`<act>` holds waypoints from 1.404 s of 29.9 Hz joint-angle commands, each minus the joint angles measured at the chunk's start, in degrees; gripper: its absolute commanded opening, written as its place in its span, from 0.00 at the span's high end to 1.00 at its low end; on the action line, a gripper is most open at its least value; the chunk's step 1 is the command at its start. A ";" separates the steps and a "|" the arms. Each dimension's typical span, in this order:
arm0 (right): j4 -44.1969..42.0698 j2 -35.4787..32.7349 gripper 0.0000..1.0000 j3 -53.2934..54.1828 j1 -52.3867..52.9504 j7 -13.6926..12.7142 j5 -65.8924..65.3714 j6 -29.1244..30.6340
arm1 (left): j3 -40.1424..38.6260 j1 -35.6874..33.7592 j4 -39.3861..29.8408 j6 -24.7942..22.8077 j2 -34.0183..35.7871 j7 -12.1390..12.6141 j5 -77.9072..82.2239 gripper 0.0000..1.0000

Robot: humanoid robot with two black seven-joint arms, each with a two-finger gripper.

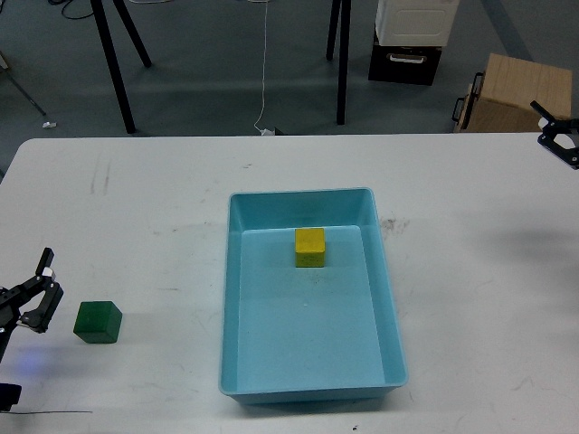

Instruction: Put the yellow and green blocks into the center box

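A yellow block (309, 247) sits inside the light blue box (391, 298), toward its far end. A green block (98, 322) sits on the white table to the left of the box. My left gripper (38, 296) is open and empty, just left of the green block and apart from it. My right gripper (561, 140) shows only partly at the right edge of the view, over the table's far right corner, with its fingers apart and nothing in them.
The white table (145, 226) ends at its far edge near the top third of the view. Beyond it on the floor are black stand legs (113, 63), a black and white case (407, 41) and a wooden cabinet (511, 95).
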 commanded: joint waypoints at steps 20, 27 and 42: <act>19.46 26.08 0.00 25.83 -45.90 2.49 -3.61 -0.01 | -1.62 -0.89 -0.08 0.00 0.26 -0.62 -0.26 0.00; 19.55 25.38 0.00 26.01 -46.78 2.57 -3.96 -0.01 | -12.67 -1.60 2.73 0.00 -0.27 -0.62 -0.26 0.00; 19.64 24.32 0.00 26.36 -47.05 2.49 -4.14 -0.01 | -24.66 -13.54 11.26 0.00 25.19 -2.12 -0.09 0.00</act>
